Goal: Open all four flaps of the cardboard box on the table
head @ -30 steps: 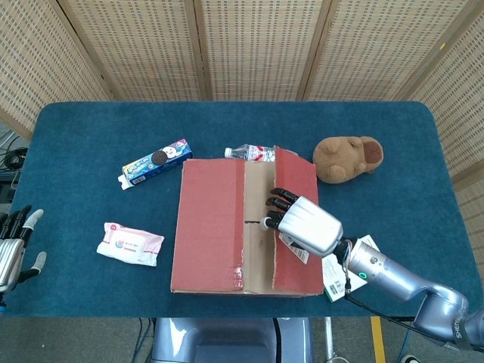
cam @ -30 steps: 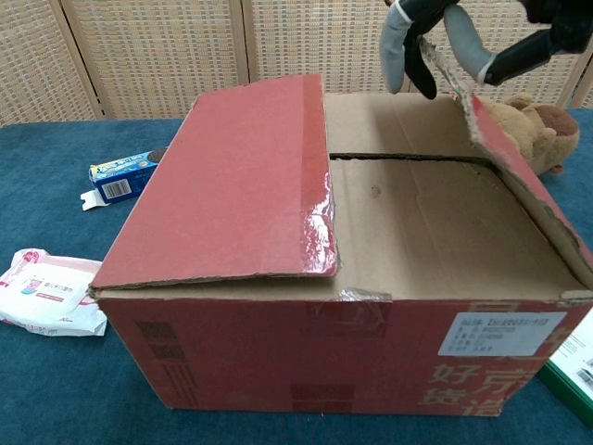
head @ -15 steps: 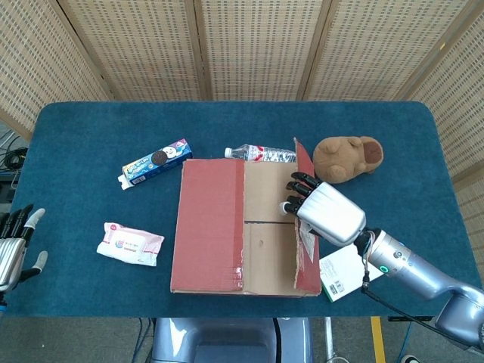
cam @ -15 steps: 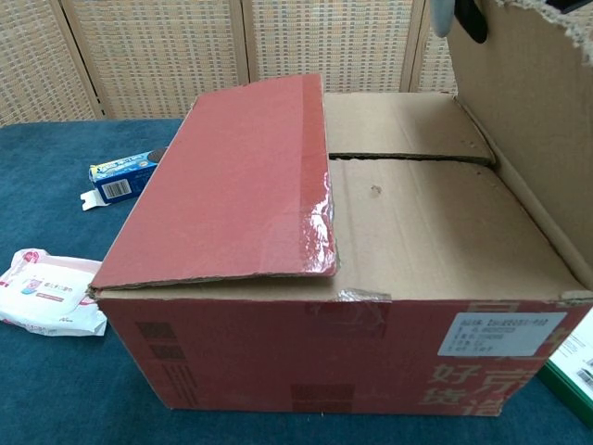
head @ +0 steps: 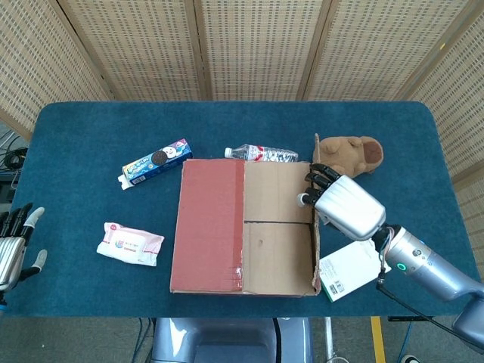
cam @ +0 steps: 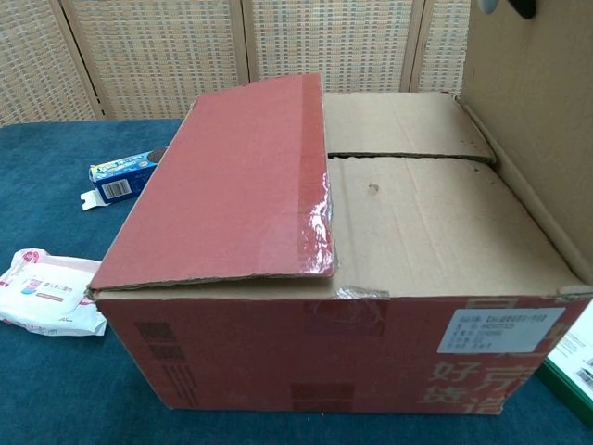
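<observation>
Since a second ago your right hand (head: 344, 206) has swung the right flap (cam: 537, 139) upright on the mid-table box (head: 242, 227), fingers hooked over its edge (stiff, light cardboard), left hand (head: 11, 253) idle, fingers spread.

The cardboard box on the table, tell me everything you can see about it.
The cardboard box is red-printed with plain brown inner faces, sitting near the front edge of the blue table. Its left flap lies shut, glossy tape along its edge. The right flap stands upright, with the right hand at its upper edge. Two inner flaps lie flat, meeting at a seam. A white label marks the front wall.
</observation>
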Robot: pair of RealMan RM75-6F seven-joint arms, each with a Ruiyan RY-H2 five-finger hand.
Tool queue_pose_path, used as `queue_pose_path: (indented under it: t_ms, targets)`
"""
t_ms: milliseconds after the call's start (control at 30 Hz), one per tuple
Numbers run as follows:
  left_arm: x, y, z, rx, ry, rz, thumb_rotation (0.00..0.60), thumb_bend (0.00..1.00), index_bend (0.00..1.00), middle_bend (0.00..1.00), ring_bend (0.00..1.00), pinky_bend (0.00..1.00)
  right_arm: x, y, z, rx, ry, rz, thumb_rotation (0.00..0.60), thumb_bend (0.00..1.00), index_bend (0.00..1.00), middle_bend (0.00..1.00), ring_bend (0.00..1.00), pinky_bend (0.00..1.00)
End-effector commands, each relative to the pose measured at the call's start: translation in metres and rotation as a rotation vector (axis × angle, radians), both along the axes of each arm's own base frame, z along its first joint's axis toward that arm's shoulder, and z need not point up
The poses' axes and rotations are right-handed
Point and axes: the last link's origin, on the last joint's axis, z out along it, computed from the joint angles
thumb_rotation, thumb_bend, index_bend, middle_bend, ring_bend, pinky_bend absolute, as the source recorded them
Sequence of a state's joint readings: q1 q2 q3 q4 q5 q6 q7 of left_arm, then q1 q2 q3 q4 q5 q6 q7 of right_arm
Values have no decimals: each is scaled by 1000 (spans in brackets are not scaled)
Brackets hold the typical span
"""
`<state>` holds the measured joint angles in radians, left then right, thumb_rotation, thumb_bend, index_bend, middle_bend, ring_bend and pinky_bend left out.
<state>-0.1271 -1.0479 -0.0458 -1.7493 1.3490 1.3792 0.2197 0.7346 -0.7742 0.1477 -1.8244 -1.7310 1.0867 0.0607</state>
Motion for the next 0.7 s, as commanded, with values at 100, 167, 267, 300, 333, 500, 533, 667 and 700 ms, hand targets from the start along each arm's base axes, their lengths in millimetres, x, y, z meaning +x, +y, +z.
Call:
queue_pose_path:
  t_ms: [100,167,267,300,333,500,533,667,700]
  targets:
    - [2,1,-1,-4,-1,-5,600,428,74,0,0,0,-9,-1,18,-33,7,-19,600,1000,425,555,280,180]
    - [2,1,-1,-4,-1,-6,600,428,74,0,0,0,-9,-1,21,-36,5,-21,600,1000,425,555,279,180]
    - [3,1,-1,-3,0,-8,600,429,74,0,0,0,-12,-2,24,-43,8,-27,600,1000,425,555,280,180]
    - [3,1,-1,-3,0,-8,600,429,74,0,0,0,-13,-2,25,-45,8,-28,600,1000,425,555,280,180]
    - [3,1,-1,-3,1,-8,600,429,74,0,0,0,-14,-2,26,-47,9,-30,600,1000,425,555,280,180]
    - [4,2,-2,-6,3,-9,600,429,74,0,0,0,-21,-1,29,-59,21,-41,600,1000,425,555,280,180]
    - [4,2,-2,-6,3,-12,600,429,74,0,0,0,-23,-2,30,-63,28,-43,600,1000,425,554,279,180]
    - [5,3,-3,-7,4,-13,600,429,74,0,0,0,-26,-2,33,-76,41,-44,600,1000,425,545,280,180]
    - [6,3,-3,-7,4,-13,600,429,74,0,0,0,-27,-1,34,-78,42,-46,600,1000,425,543,280,180]
